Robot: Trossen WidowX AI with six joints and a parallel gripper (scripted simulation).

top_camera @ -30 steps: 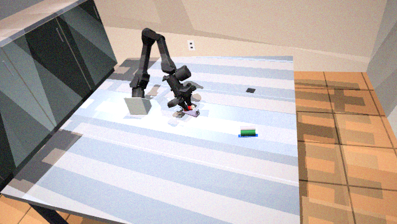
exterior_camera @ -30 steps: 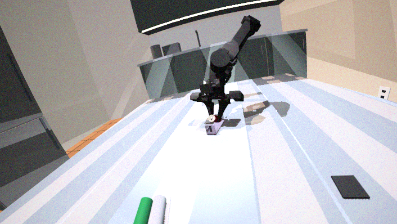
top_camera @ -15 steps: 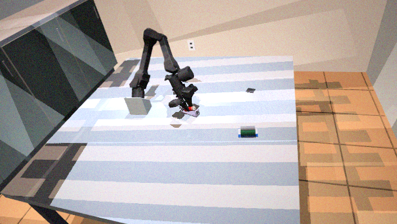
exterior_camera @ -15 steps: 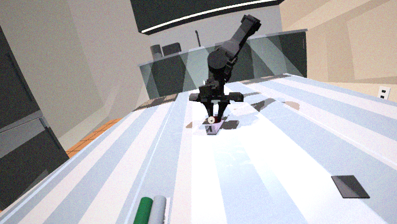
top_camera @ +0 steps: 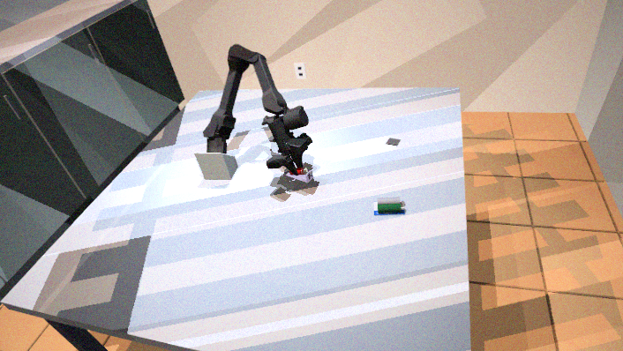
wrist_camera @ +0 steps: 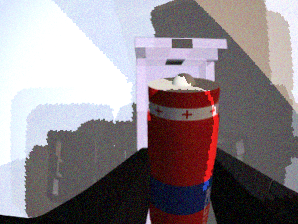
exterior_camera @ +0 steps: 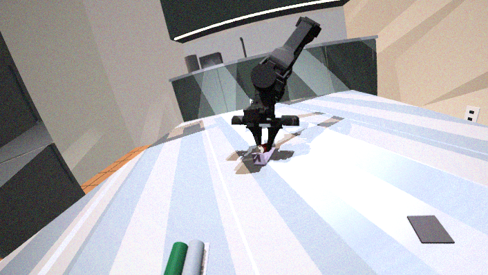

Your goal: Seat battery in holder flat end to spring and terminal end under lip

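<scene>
The red battery point(top_camera: 299, 171) point(exterior_camera: 265, 148) point(wrist_camera: 182, 140) has a white band, a blue band and a pale terminal end with a small knob. My gripper point(top_camera: 297, 171) point(exterior_camera: 264, 145) point(wrist_camera: 179, 157) is shut on it, a black finger on each side. The pale lilac holder point(top_camera: 304, 177) point(exterior_camera: 262, 159) point(wrist_camera: 141, 100) is on the table under the battery. In the wrist view the terminal end shows just short of the holder's lipped end wall, and looks raised above it. The spring and the battery's flat end are hidden, so I cannot tell if they touch.
A green cylinder point(top_camera: 389, 207) point(exterior_camera: 175, 259) and a grey cylinder point(top_camera: 388, 200) point(exterior_camera: 194, 257) lie side by side on the table, right of the holder in the top view. A thin dark square point(top_camera: 393, 141) point(exterior_camera: 430, 229) lies farther back there. A grey block point(top_camera: 213, 167) stands by the arm's base.
</scene>
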